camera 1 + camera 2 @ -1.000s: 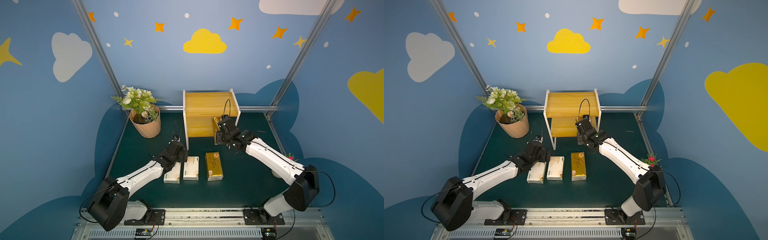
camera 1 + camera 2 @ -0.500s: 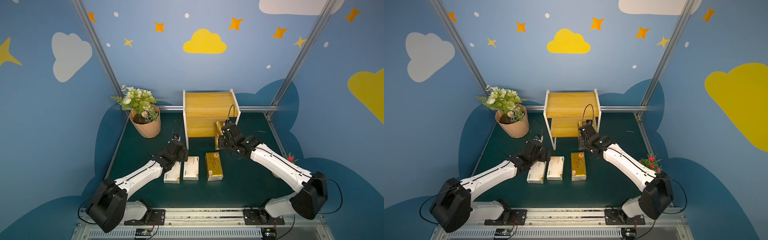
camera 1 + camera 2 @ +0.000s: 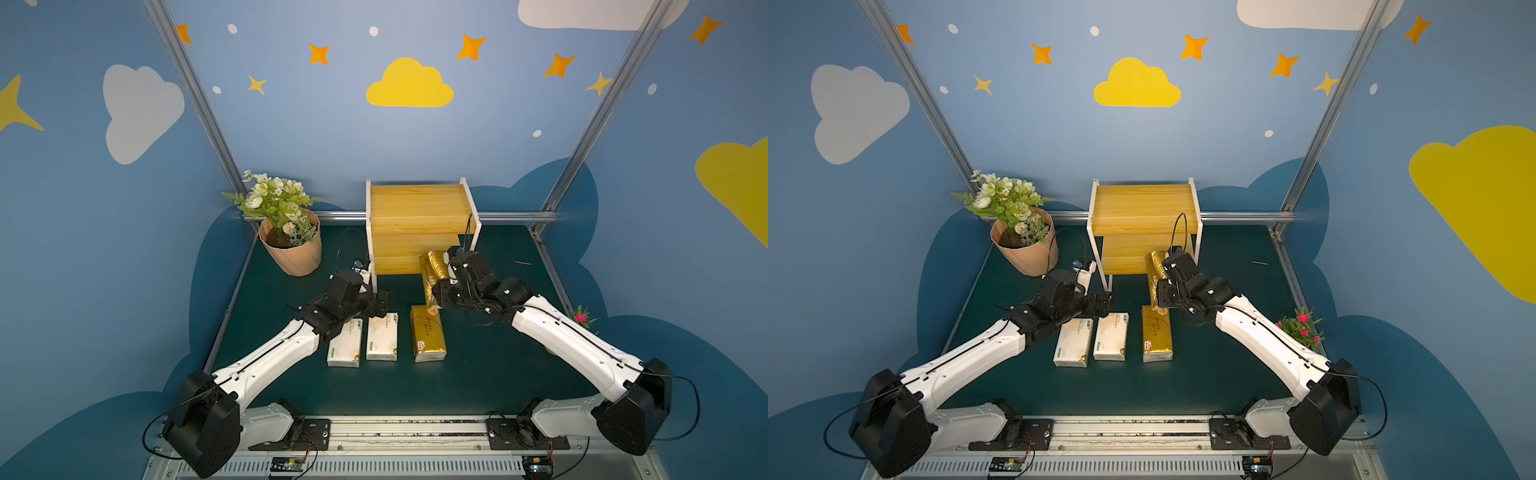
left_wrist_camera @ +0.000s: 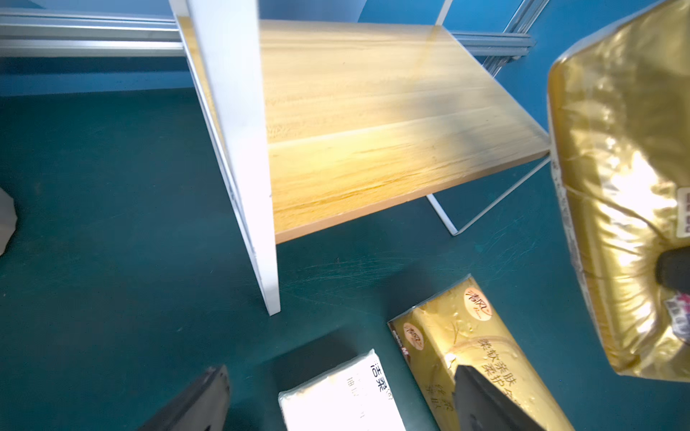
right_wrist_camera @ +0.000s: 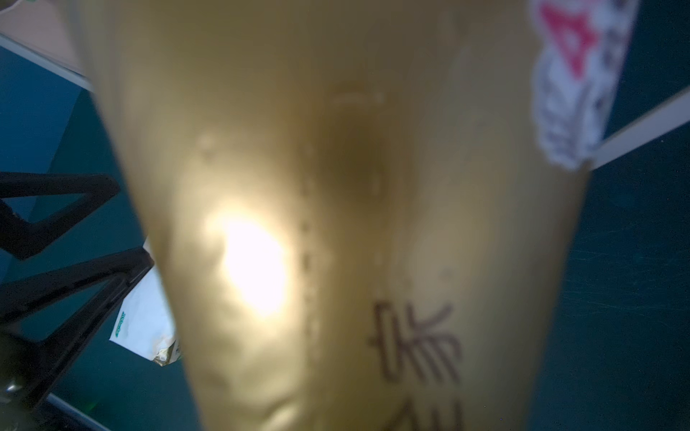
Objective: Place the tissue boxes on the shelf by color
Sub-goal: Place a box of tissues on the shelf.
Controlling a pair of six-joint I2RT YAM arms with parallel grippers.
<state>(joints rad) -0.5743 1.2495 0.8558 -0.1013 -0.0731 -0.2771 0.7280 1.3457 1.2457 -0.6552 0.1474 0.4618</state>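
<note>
Here, your right claw (image 3: 440, 287) gripped a gold tissue pack (image 3: 432, 268) aloft just before the shelf (image 3: 415, 208); your left claw (image 3: 383, 306) gaped wide above the cream packs (image 3: 382, 340) beside the second gold pack (image 3: 429, 338) on the bench (image 3: 498, 365).

Green tabletop (image 3: 478, 374): shelf (image 3: 415, 208) at upper centre, flowerpot (image 3: 297, 259) to its left; mid-frame, left cream-white pack (image 3: 344, 347), right cream-white pack (image 3: 382, 338), gold pack (image 3: 428, 338).

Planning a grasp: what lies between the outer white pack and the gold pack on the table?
The other white pack, shown in both top views.
</note>
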